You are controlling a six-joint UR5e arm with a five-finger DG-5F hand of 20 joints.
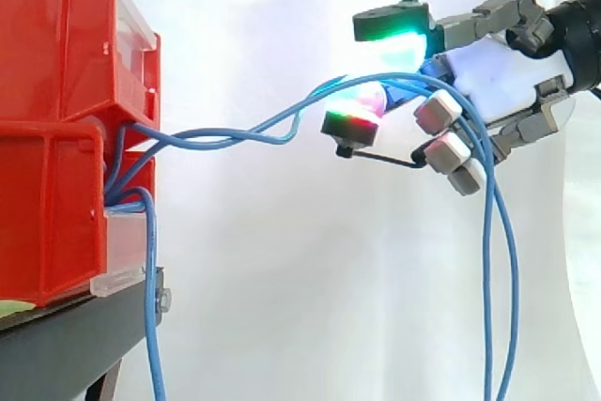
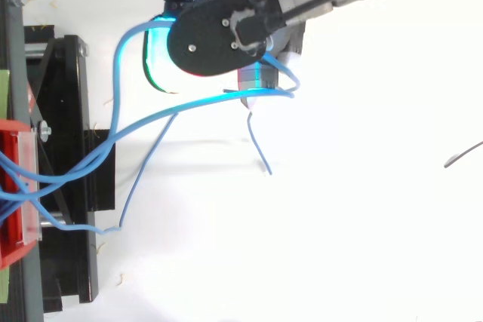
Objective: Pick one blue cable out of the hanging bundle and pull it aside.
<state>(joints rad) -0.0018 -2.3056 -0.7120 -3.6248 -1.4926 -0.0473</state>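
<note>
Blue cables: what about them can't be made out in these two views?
- Side view: whether the hand pinches the blue cable; its glowing pads cover the spot.
- Top view: the same spot, hidden under the hand.
- Side view: lower ends, cut off by the bottom edge.
- Both views: their starts, hidden inside the red bins.

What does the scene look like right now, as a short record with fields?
hand: partly open, one blue cable between its glowing pads
cables in hand: one, running from the red bins, its end hanging below the hand
loose cable: hangs down beside the black stand
bins: stacked on the stand, at the side view's left
</note>
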